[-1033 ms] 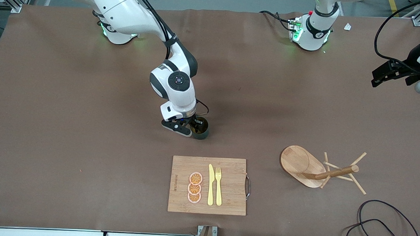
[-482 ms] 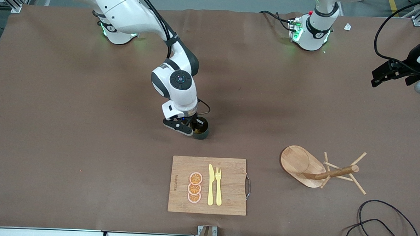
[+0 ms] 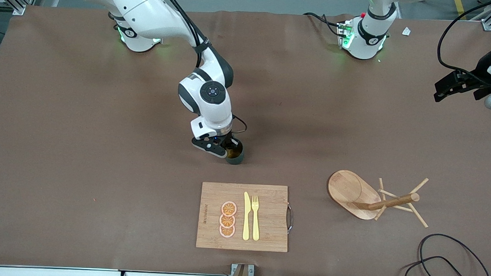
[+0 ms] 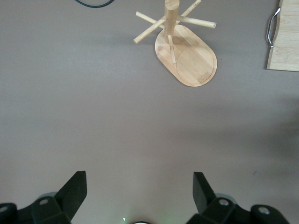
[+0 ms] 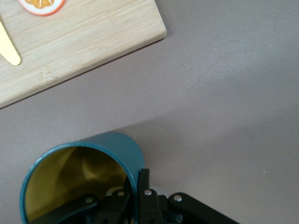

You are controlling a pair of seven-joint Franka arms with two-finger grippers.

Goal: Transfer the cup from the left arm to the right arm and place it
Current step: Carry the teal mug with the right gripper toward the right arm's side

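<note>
Now R claw (image 3: 227,149) clamps cup (image 3: 235,154) rim, lower than before | L claw (image 4: 139,193) wide open, empty, waits

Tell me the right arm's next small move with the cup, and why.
Probably keep hold and carry it. The right gripper is pinched on the rim of the cup, which looks set upright on the table just farther from the front camera than the cutting board. The left gripper waits open.

Front view: high, facing the robot bases, covering the whole table (image 3: 62,146). Left wrist view: looks down from well above the peg rack (image 4: 186,51). Right wrist view: close above the cutting board (image 5: 84,42) corner; both landmarks shared with the front view.
</note>
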